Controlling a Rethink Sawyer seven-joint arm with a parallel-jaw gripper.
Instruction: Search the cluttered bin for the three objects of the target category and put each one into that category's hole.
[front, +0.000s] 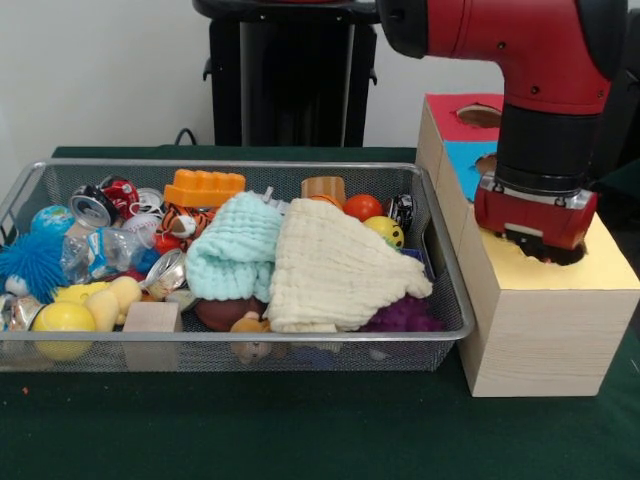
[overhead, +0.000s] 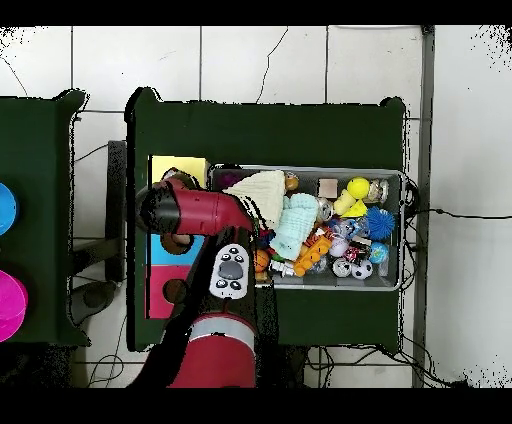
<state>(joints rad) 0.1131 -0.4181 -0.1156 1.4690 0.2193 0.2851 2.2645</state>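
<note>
The silver wire-mesh bin (front: 250, 350) lies on the green table, full of clutter; it also shows in the overhead view (overhead: 401, 230). I can make out no white printed wad in it. The largest wooden box (front: 545, 330) with a yellow top stands to the right of the bin. Its round hole (front: 566, 258) is mostly covered by my arm. My gripper (front: 535, 240) hangs straight down over this hole, its tip at or inside the opening and hidden. In the overhead view my red arm (overhead: 195, 208) reaches over the yellow top (overhead: 178, 167).
A mint cloth (front: 232, 248) and a cream cloth (front: 335, 270) cover the bin's middle. Around them lie a blue spiky ball (front: 30, 262), yellow toys (front: 62, 320), cans (front: 95, 205), an orange block (front: 203, 187) and a wooden block (front: 152, 330). Blue-topped (front: 465, 165) and red-topped (front: 455, 115) boxes stand behind.
</note>
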